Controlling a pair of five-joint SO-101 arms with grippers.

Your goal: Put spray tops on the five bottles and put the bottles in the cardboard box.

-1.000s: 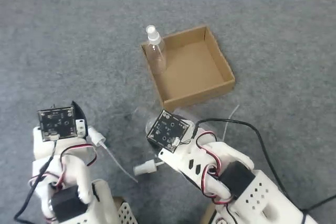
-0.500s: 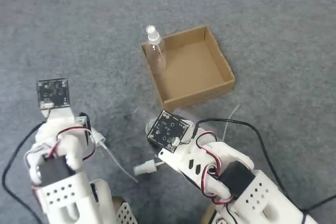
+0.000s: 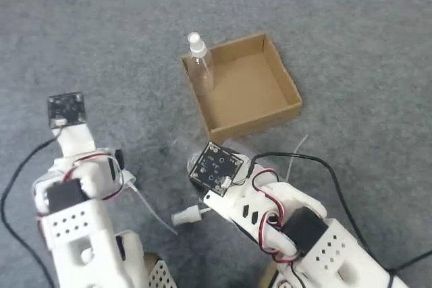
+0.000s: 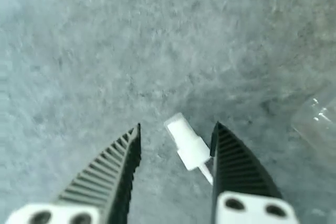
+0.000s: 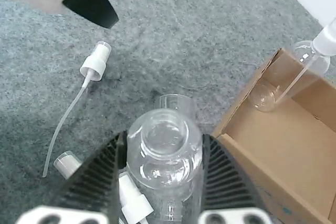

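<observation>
My left gripper (image 4: 177,127) hangs open just above the grey carpet, its fingers either side of a white spray top (image 4: 187,144) that lies flat. From above, this spray top (image 3: 128,179) with its thin tube lies beside the left arm. My right gripper (image 5: 165,141) is shut on a clear bottle (image 5: 165,150) with no top, its mouth facing the camera. The cardboard box (image 3: 259,122) stands at the back centre. A bottle with a spray top (image 3: 200,65) leans in the box's far left corner.
A second white spray top (image 3: 187,216) lies on the carpet by the right arm. A thin loose tube (image 3: 298,145) lies right of the box's front. The right arm's black cable (image 3: 317,160) loops over the carpet. In the right wrist view the box wall (image 5: 252,167) is close by.
The left arm has lowered and turned its gripper, bringing its wrist camera farther up the table and its open fingers over the spray top. The right arm and its bottle have stayed still.
</observation>
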